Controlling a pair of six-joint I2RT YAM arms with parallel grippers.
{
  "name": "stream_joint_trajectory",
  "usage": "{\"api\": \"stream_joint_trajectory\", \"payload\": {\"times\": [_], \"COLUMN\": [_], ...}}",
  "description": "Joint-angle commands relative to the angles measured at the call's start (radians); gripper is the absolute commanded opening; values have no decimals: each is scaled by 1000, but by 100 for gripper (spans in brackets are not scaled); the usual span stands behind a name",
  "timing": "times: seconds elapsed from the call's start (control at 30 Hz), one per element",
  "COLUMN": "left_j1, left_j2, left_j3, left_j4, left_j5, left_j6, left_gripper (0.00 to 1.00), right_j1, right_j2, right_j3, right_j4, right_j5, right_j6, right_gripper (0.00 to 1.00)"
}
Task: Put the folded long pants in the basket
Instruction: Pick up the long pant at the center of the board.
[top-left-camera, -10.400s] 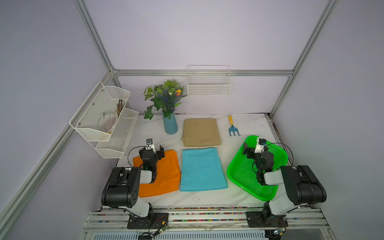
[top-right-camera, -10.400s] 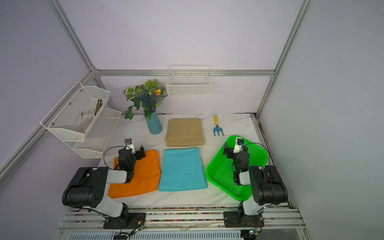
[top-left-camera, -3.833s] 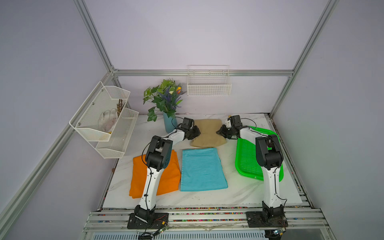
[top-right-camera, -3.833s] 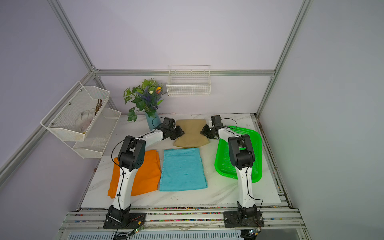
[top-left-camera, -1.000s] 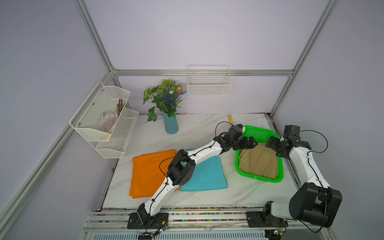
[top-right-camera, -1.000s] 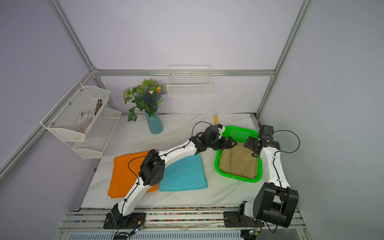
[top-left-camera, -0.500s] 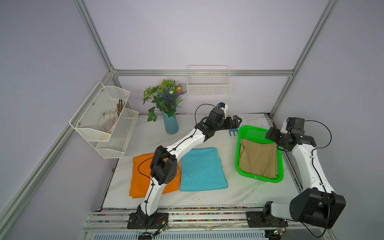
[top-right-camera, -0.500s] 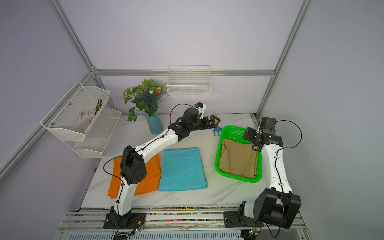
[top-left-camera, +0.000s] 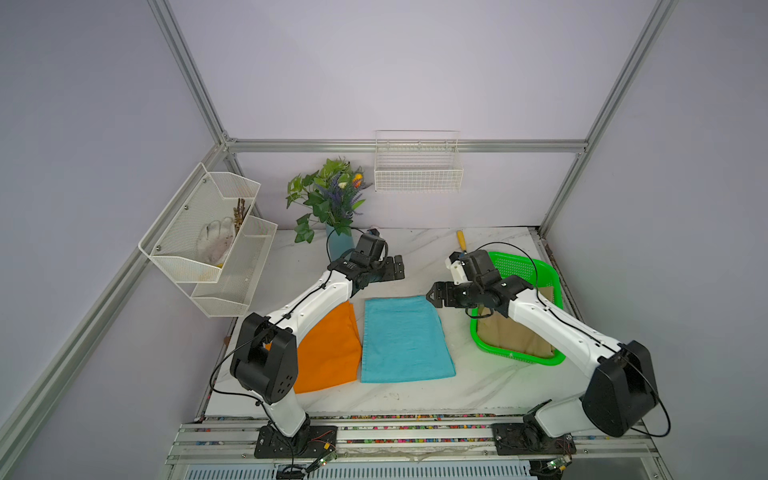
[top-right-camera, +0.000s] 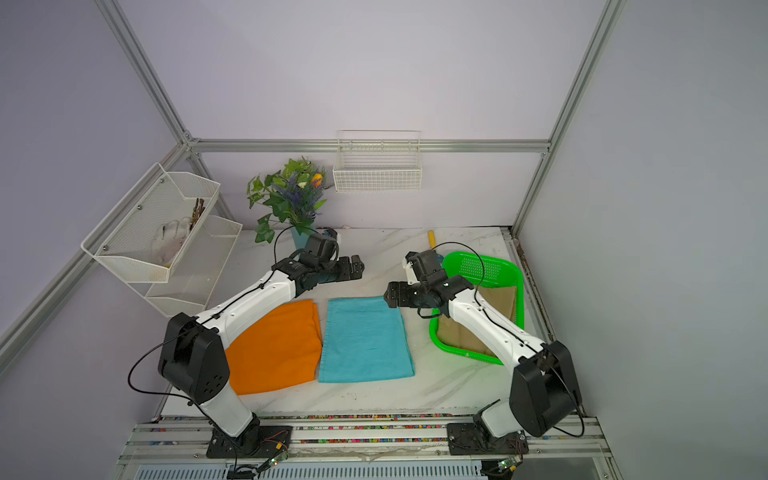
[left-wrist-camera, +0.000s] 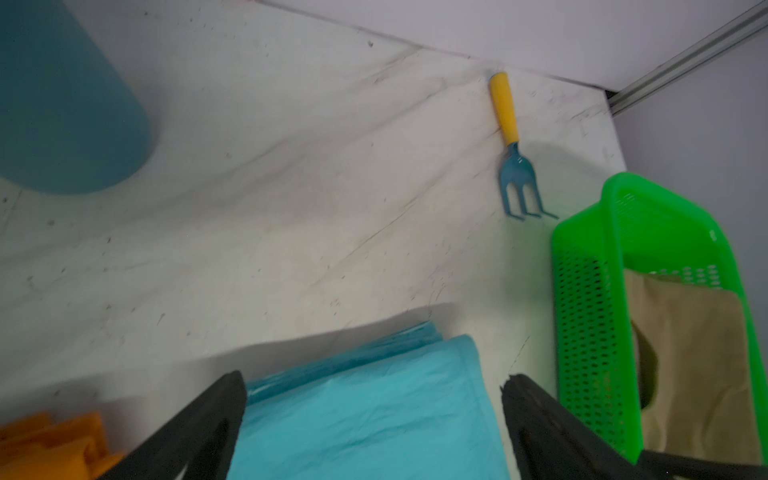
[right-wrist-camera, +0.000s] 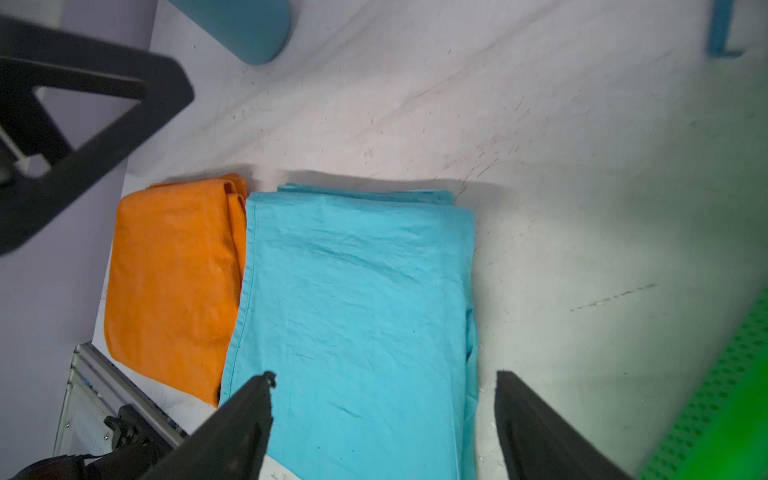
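Observation:
The tan folded long pants (top-left-camera: 515, 332) lie in the green basket (top-left-camera: 536, 266) at the right. The teal pants (top-left-camera: 405, 338) lie flat mid-table, with the orange pants (top-left-camera: 332, 353) beside them on the left. My left gripper (top-left-camera: 397, 268) hangs open and empty just behind the teal pants' far edge; in its wrist view (left-wrist-camera: 374, 380) the teal cloth (left-wrist-camera: 365, 415) shows between the fingers. My right gripper (top-left-camera: 432, 297) stands open and empty at the teal pants' far right corner, and its wrist view (right-wrist-camera: 384, 376) looks down on the teal cloth (right-wrist-camera: 357, 291).
A yellow-handled blue garden fork (top-left-camera: 460, 243) lies behind the basket. A blue vase with a plant (top-left-camera: 332, 208) stands at the back left. A white wire basket (top-left-camera: 417, 168) hangs on the back wall, and a white two-tier rack (top-left-camera: 208, 237) on the left wall.
My right arm swung left from beyond the basket to the teal pants' far right corner. My left arm drew back from near the fork to behind the teal pants.

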Motion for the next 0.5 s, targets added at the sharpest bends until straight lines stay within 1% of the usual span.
{"api": "stream_joint_trajectory", "payload": {"times": [0.0, 0.07, 0.2, 0.33, 0.47], "left_j1": [-5, -5, -4, -2, -2], "left_j2": [-102, -129, -152, -172, -200], "left_j3": [-90, -154, -236, -295, -341], "left_j4": [-88, -101, -111, -93, -39], "left_j5": [-51, -42, 0, 4, 19], "left_j6": [47, 22, -11, -32, -63], "left_gripper": [100, 100, 100, 100, 100], "right_j1": [12, 39, 77, 81, 82], "right_j2": [51, 101, 135, 138, 139], "right_j3": [-44, -47, -89, -162, -165], "right_j4": [119, 95, 48, 66, 38], "right_j5": [-69, -46, 12, 32, 64], "right_j6": [68, 50, 42, 49, 34], "right_gripper": [87, 88, 90, 92, 93]}}
